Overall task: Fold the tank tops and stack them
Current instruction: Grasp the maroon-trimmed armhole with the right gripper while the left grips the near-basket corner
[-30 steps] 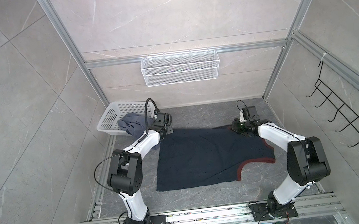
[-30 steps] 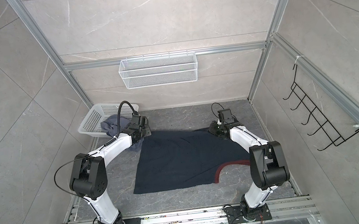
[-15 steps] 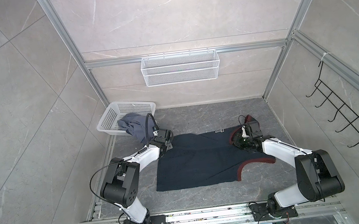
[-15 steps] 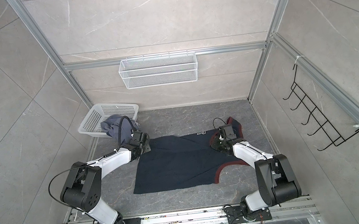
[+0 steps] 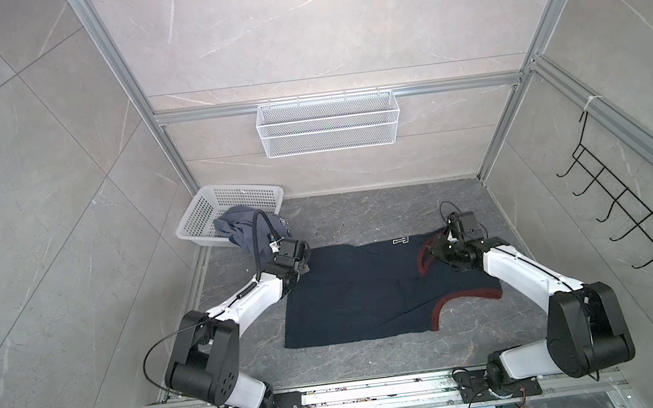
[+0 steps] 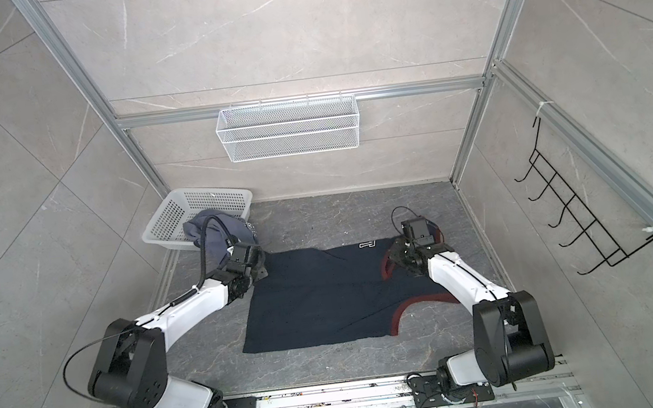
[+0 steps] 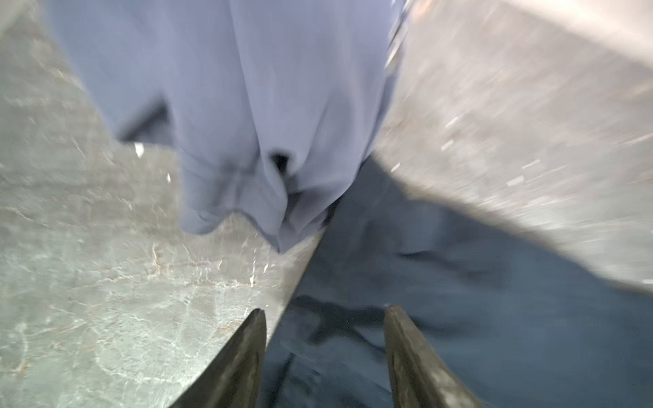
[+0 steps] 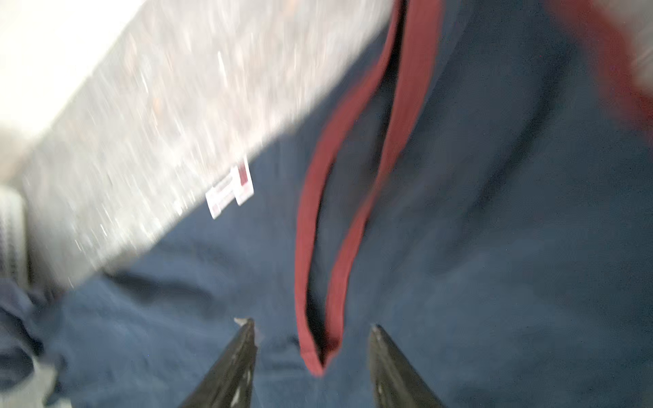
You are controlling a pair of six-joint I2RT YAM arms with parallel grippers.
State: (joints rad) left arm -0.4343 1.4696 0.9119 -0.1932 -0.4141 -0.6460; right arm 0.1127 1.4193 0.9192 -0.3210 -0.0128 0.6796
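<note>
1. The navy tank top (image 5: 369, 296) lies flat in the middle of the grey tabletop (image 5: 360, 218), hem toward my left arm and straps toward my right. I judge it sits there so that each arm can reach one end.
2. Its far edge looks doubled over toward me. A white block letter (image 5: 401, 241) peeks out at that edge, and a curve of dark-red trim (image 5: 422, 259) lies on top of the cloth. I read this as the first lengthwise fold, already made.
3. The left gripper (image 7: 325, 311) has its jaws apart with nothing between them. It sits low at the far hem corner, straddling the cloth edge and bare table.
4. The right gripper (image 8: 312, 324) also has its jaws apart. The tip of a looped trim strap (image 8: 318, 247) lies loose between the fingers, not pinched.
5. Neither gripper holds the cloth, so it rests under its own weight. I judge the next grasp is not yet taken.
6. The slate blue-grey tank top (image 5: 231, 226) is bunched in the white perforated basket (image 5: 239, 192) at the far left corner. It spills over the near rim onto the table, just beside the left gripper. I think it is parked there so I handle one garment at a time, though that overhang could snag my left fingers.
</note>
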